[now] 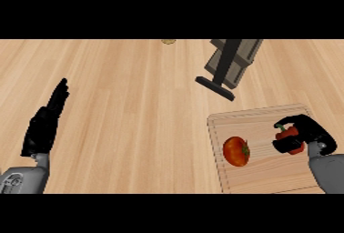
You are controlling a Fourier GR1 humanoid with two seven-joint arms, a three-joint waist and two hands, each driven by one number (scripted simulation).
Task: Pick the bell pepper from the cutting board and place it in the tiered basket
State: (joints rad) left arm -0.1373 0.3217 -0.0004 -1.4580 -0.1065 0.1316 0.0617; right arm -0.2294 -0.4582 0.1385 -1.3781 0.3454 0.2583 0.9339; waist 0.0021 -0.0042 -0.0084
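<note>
A wooden cutting board (259,175) lies at the lower right. Over its right part my right hand (304,136) is curled round a red bell pepper (289,134) with a green stem, and the fingers hide most of it. I cannot tell whether the pepper is resting on the board or lifted off it. The tiered basket (232,61), grey with a black base, stands at the top, beyond the board. My left hand (46,124) rests open at the far left, fingers straight and pointing up.
A round red tomato (236,151) lies on the board's left part, just left of my right hand. A small pale object (168,41) sits at the counter's far edge. Bare wooden counter (134,113) stretches between my two hands.
</note>
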